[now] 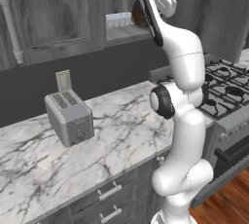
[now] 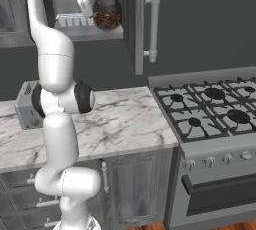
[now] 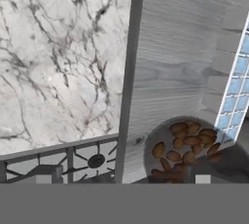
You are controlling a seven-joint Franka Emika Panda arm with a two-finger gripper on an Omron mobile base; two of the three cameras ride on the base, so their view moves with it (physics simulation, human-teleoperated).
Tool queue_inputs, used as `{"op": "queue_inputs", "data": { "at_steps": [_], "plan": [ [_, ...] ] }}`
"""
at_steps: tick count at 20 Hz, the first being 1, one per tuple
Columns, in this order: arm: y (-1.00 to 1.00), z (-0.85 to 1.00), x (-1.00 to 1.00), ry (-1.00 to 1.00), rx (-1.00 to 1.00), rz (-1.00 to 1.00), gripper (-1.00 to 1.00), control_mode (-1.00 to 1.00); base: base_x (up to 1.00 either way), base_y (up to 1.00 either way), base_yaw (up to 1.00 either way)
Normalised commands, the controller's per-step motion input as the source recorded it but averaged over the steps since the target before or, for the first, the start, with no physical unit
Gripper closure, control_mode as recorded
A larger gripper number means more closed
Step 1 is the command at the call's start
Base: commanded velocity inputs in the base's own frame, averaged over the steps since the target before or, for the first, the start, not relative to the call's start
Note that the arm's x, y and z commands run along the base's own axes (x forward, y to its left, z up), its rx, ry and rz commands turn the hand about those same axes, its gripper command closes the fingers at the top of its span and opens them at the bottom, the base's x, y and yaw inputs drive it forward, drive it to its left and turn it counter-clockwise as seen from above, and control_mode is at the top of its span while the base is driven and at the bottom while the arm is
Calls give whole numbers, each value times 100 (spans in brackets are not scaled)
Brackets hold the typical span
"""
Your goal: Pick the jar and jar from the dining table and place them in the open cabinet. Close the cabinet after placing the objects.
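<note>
A clear glass jar [image 2: 106,17] with brown nut-like contents stands on the shelf [image 2: 95,33] of the open cabinet. It shows as a brown patch behind the arm in the left base view [image 1: 137,13]. Seen from above in the hand view, the jar [image 3: 187,152] sits low on the grey shelf board. My gripper [image 3: 123,177] is open above it, its fingertips [image 3: 44,174] spread wide and nothing gripped between them. The cabinet door [image 2: 136,24] with its long silver handle [image 2: 153,24] stands swung out. The dining table is out of view.
A white ice-cube tray with pale-blue cells stands on the shelf beside the jar. Below lie a marble counter [image 1: 121,125] with a toaster [image 1: 69,117] and a gas stove [image 2: 215,104]. A closed cabinet door [image 1: 53,13] is to the left.
</note>
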Motion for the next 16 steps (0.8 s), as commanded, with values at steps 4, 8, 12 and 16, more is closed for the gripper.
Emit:
{"op": "queue_inputs", "data": {
  "at_steps": [4,8,12,16],
  "plan": [
    [2,-50,1,0,0,2,-100,-100,0,0,0],
    [0,-39,23,0,0,3,-100,-100,0,0,0],
    [0,-27,42,4,0,5,-100,-100,0,0,0],
    [0,-40,38,-2,-3,4,-100,-100,0,0,0]
  ]
}}
